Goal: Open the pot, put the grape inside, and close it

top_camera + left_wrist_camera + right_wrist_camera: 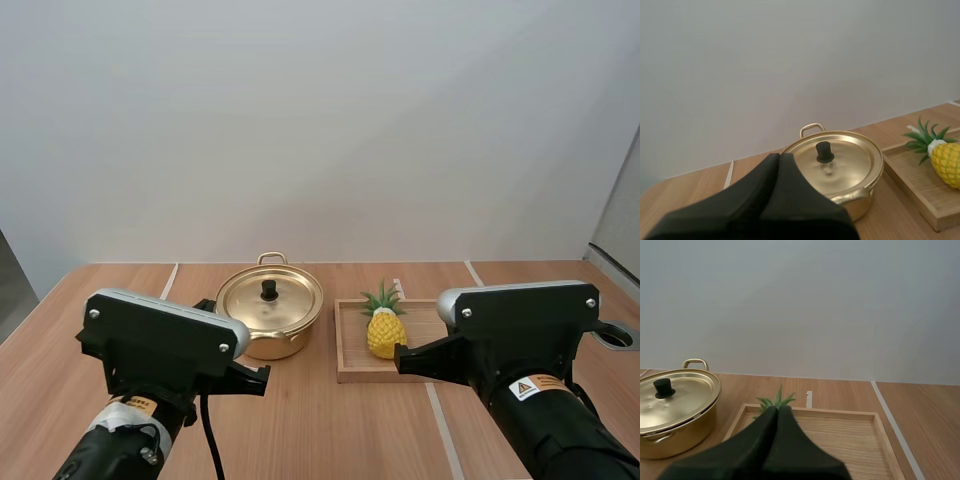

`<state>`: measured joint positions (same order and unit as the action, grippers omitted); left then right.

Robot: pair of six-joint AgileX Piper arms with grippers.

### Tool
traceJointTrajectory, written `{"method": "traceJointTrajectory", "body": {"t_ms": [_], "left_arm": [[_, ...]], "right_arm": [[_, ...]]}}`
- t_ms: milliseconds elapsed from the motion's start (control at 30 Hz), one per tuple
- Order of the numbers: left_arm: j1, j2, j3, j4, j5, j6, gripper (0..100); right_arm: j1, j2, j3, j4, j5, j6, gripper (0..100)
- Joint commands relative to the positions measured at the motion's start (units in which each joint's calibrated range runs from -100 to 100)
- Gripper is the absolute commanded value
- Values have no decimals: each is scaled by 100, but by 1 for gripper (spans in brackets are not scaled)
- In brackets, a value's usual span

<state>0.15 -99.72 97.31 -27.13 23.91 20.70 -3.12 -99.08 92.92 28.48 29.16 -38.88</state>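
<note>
Left gripper [779, 159]: fingers pressed together, holding nothing, raised over the table [330, 430] on the near side of the pot [856, 204]. The lid [850, 161] sits on the pot. Right gripper [777, 411]: fingers likewise together and empty, raised on the near side of the tray [860, 415]. The pineapple [386, 332] lies in the tray, just beyond the right fingertips. The tray lies just right of the pot.
</note>
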Motion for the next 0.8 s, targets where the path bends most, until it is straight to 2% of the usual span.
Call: {"method": "traceJointTrajectory", "body": {"t_ms": [0,500,600,767], "left_arm": [[-23,-28,34,125,26,-47,0],[-23,-28,34,176,11,-47,0],[-23,-28,34,430,-230,-47,0],[-23,-28,34,1385,-973,-47,0]], "right_arm": [[-19,-43,23,-128,-7,-31,0],[-19,-43,102,-102,-29,-31,0],[-19,-43,309,-102,-96,-31,0],[-19,-43,664,-167,-646,-31,0]]}}
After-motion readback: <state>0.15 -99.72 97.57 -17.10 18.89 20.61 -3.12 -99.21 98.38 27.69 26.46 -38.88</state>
